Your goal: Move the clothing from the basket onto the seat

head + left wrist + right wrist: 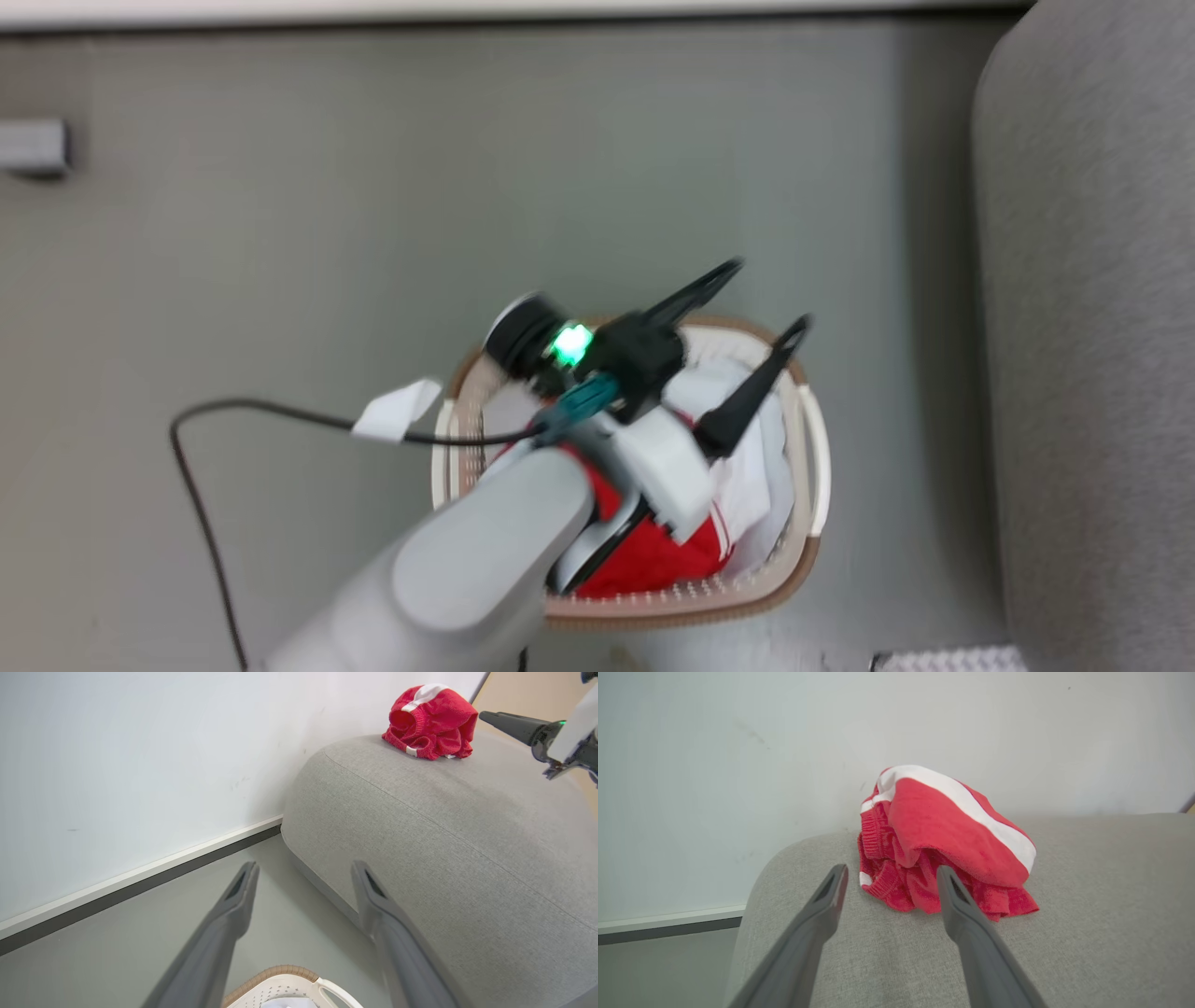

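The cream basket (810,439) stands on the floor left of the grey seat (1092,327). Inside it lies clothing: a red piece with white stripes (653,560) and a white piece (747,476). My left gripper (770,294) hovers open over the basket's far end, nothing between its fingers. In the left wrist view that gripper (303,865) points at the seat (444,835), with the basket's rim (285,982) below. A crumpled red garment (952,844) rests on the seat (1087,905) against the wall. My right gripper (892,868) stands open just short of it, holding nothing.
A black cable (196,467) with a white tag (397,411) loops from my left arm over the grey floor. A white wall with a dark baseboard (140,877) runs behind the seat. Both fingers of my right gripper (514,722) point at the red garment (430,718).
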`<state>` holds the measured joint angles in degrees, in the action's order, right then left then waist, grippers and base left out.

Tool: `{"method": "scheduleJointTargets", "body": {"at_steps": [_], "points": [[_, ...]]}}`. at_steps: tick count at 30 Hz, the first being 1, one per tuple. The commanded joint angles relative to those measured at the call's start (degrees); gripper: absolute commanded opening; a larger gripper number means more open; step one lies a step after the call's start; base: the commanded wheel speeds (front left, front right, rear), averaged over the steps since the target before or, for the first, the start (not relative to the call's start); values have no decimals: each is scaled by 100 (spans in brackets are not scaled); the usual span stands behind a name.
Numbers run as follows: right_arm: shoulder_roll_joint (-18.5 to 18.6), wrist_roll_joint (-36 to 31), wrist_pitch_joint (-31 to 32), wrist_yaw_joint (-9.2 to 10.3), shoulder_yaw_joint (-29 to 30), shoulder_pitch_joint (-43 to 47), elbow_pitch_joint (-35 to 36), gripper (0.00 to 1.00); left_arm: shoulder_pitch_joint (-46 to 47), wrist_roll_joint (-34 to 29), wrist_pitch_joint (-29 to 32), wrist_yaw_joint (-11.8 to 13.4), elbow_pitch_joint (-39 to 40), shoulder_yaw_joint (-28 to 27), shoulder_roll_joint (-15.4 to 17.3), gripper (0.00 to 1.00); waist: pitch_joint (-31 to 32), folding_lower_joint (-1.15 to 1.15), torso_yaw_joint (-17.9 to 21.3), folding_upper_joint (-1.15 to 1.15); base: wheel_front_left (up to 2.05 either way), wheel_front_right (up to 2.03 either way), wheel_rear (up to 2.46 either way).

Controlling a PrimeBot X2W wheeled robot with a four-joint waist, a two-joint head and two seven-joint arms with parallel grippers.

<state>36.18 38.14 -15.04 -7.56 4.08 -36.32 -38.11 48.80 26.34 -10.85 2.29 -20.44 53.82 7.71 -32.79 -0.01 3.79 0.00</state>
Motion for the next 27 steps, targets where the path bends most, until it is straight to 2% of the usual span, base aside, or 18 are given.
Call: {"method": "scheduleJointTargets", "body": {"at_steps": [1, 3, 7, 11, 16, 22, 27], "points": [[-28, -142, -17, 14, 62, 225, 152, 100, -155, 60, -38, 36, -25, -31, 61, 100, 484, 1, 84, 0, 0, 0, 0], [-214, -473, -18, 14, 359, 687, 735, 100, -407, 200, -148, 133, -74, -125, 128, 100, 796, 1, 73, 0, 0, 0, 0], [-829, -1127, -18, 14, 859, 1652, 1902, 100, -1015, 424, -318, 305, -122, -337, 247, 100, 1406, 1, -26, 0, 0, 0, 0], [-1383, -1770, -20, 14, 1000, 2504, 2769, 100, -1605, 593, -388, 486, -93, -557, 373, 100, 1934, 1, -231, 0, 0, 0, 0], [-2095, -2369, -11, 14, 993, 3320, 3523, 100, -2256, 592, -434, 683, 81, -912, 547, 100, 2477, 1, -527, 0, 0, 0, 0], [-2748, -2870, -10, 14, 930, 4002, 3844, 100, -3227, 267, -429, 865, 622, -1742, 663, 100, 2891, 1, -790, 0, 0, 0, 0], [-3085, -3023, -10, 14, 680, 4475, 3673, 100, -4059, -56, -430, 766, 826, -2409, 685, 100, 3185, 1, -898, 0, 0, 0, 0]]}}
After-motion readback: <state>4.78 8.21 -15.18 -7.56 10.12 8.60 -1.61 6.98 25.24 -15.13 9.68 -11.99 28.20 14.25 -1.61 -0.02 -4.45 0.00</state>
